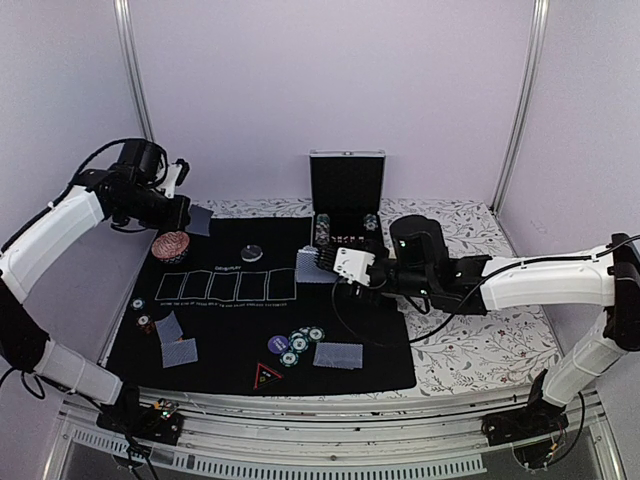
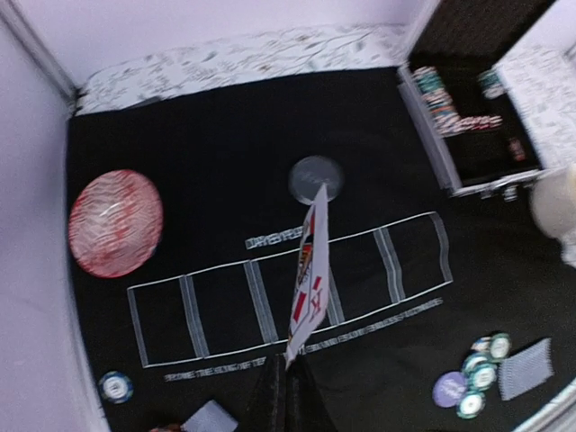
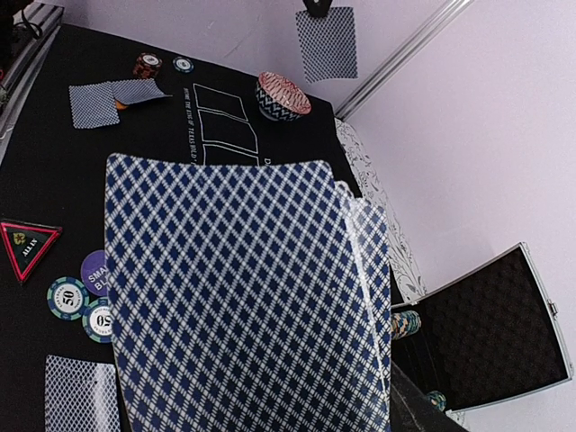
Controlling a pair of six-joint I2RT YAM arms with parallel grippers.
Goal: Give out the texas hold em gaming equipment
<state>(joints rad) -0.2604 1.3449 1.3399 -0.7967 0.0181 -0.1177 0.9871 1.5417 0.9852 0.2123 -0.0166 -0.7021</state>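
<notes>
Your left gripper (image 1: 183, 212) is clamped on one card (image 2: 309, 270), high over the mat's (image 1: 230, 330) far-left corner. Your right gripper (image 1: 338, 266) pinches the deck (image 3: 243, 297) over the mat's right-centre part. Drop the card from that height and I'd bet it flutters off target.

left arm (image 1: 55, 235): lifted high, elbow bent, reaching over the far-left side | left gripper (image 2: 290, 373): pinched tight on one playing card (image 2: 309, 270) | right arm (image 1: 540, 285): stretched low toward the middle | right gripper (image 1: 330, 263): jaws partway apart, clamping a stack of cards (image 3: 243, 297)
</notes>
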